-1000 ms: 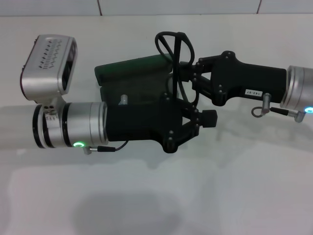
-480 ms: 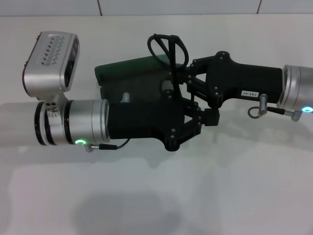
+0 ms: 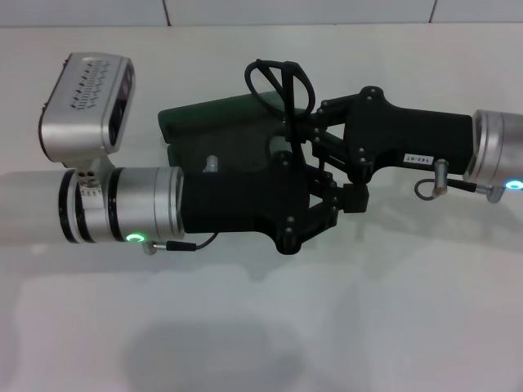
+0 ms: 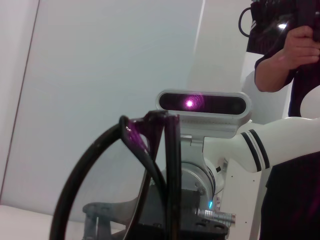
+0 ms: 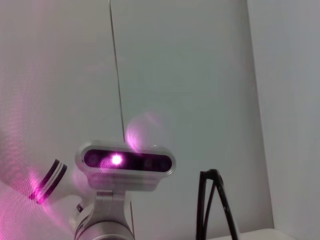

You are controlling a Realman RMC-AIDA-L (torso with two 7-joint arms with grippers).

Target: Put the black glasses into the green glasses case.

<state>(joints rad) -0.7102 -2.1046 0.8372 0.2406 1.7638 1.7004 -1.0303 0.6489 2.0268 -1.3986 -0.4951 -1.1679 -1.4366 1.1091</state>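
green glasses case [image 3: 221,122] lies open on the white worktop [image 3: 343,327], lid on its far side, most of it hidden under the two arms. black glasses [image 3: 282,82] are folded and stand on edge above the case's right end, lens loop sticking up past the lid's far edge, not inside the case. right pincer [image 3: 292,129] comes in from the case's right side and is clamped on the lower part of the glasses frame. left pincer [image 3: 323,192] reaches across the near half of the case from its left, fingertips just beside the right pincer near the case's right end; its fingers are together. left wrist view shows the glasses [image 4: 135,175] close up, folded frame upright, with the right arm's camera [image 4: 202,104] behind them and a person [image 4: 295,55] holding a dark object further back. right wrist view shows the glasses [image 5: 212,205] as a thin upright loop beside the left arm's camera [image 5: 125,161]
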